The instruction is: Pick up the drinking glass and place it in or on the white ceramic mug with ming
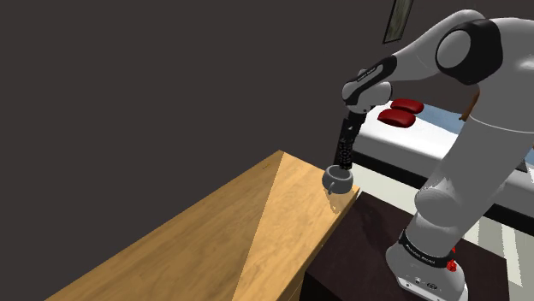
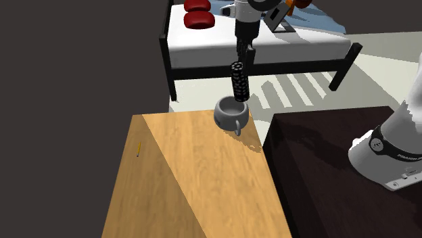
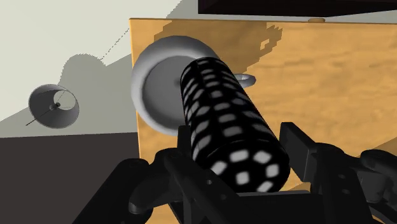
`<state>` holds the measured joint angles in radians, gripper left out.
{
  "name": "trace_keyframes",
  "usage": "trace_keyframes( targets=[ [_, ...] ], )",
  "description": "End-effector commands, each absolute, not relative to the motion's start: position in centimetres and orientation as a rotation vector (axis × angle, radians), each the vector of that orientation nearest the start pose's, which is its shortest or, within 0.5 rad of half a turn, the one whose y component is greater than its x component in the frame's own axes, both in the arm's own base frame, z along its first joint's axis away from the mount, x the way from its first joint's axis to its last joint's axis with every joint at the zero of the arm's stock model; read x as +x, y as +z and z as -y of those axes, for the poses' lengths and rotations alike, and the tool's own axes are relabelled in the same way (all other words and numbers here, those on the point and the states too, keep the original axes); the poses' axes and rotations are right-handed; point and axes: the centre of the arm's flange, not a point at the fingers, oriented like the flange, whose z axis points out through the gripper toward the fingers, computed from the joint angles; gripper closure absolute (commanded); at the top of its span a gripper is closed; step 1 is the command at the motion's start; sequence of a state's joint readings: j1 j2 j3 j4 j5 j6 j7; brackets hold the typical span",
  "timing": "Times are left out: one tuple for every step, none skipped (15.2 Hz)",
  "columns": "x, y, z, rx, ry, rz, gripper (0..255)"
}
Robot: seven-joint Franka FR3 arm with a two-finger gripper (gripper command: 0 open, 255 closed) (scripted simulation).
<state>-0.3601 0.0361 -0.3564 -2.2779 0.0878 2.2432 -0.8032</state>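
tool (image 2: 243,53) clamped on the dark, pale-spotted drinking glass (image 2: 239,81) | glass upright, just over the mouth of the pale grey mug (image 2: 228,113) | mug at the worktop's (image 2: 189,182) far right corner in the second exterior view | step: likely placing | next: lower straight in, then let go

**A line of dark lettering, and we cannot read it**

We find a short line of small dark lettering on the white base of the arm (image 2: 394,157), where it meets the stand. We see it in the shoulder view too, on the same base. We cannot make out its letters in either view. The drinking glass (image 3: 229,121) bears pale patches on black, a pattern and not writing.
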Motion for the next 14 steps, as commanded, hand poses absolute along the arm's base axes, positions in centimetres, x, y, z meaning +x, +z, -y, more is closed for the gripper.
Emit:
trace_keyframes(
  targets=[
    [38.9, 32.5, 33.4, -3.056, 0.017, 0.045, 255],
    [38.9, 31.9, 33.4, -3.056, 0.017, 0.045, 255],
    [38.9, 31.4, 33.4, -3.056, 0.017, 0.045, 255],
    [38.9, 30.9, 33.4, -3.056, 0.017, 0.045, 255],
    [38.9, 30.4, 33.4, -3.056, 0.017, 0.045, 255],
    [38.9, 29.8, 33.4, -3.056, 0.017, 0.045, 255],
    [38.9, 29.3, 33.4, -3.056, 0.017, 0.045, 255],
    [38.9, 28.8, 33.4, -3.056, 0.017, 0.045, 255],
    [38.9, 28.3, 33.4, -3.056, 0.017, 0.045, 255],
    [38.9, 27.7, 33.4, -3.056, 0.017, 0.045, 255],
    [38.9, 27.2, 33.4, -3.056, 0.017, 0.045, 255],
    [38.9, 26.4, 33.4, -3.056, 0.017, 0.045, 255],
    [38.9, 26.4, 33.4, -3.056, 0.017, 0.045, 255],
    [38.9, 26.4, 33.4, -3.056, 0.017, 0.045, 255]
  ],
)
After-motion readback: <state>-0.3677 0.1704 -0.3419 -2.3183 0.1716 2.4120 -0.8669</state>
